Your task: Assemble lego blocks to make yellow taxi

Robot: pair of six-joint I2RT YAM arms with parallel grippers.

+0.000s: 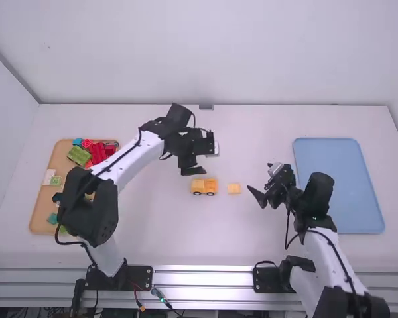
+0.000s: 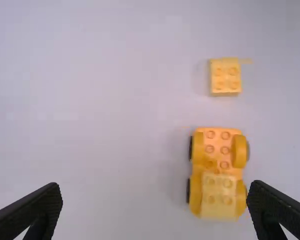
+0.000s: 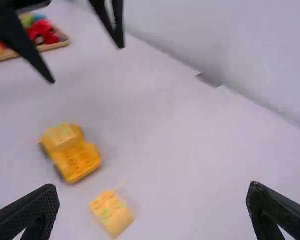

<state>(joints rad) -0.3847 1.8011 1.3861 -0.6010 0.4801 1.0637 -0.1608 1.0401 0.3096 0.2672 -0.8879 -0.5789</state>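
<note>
Two arms reached over the white bench [image 1: 252, 126], and between their grasping ends, near the bench's middle, sat the taxi [image 1: 203, 186] and a loose block [image 1: 234, 189]. The taxi stood upright on its wheels, with bare studs on the half towards the bench's right edge and a paler yellow block [image 2: 218, 197] seated on the other half. The loose block was yellow, with four studs facing up — it lay just beside the studded end, apart from the taxi, on the side towards the bench's right edge.

The left pincer [image 1: 203, 159] hung near the taxi, on the side towards the bench's far edge. Its fingers were spread wide. The right pincer [image 1: 264, 181] was between the loose block and the blue tray [image 1: 338, 185], also with its fingers spread — both tips well apart in its own wrist view.

Along the bench's left edge lay a tan tray [image 1: 34, 222], partly hidden by the left arm. Red blocks [image 1: 98, 153] were heaped in it by its far right corner, with a green block [image 1: 78, 156] beside them and a blue block [image 1: 77, 142] at the far rim. A pale plate [image 1: 49, 177] lay near its left rim. The blue tray lay near the bench's right edge.
</note>
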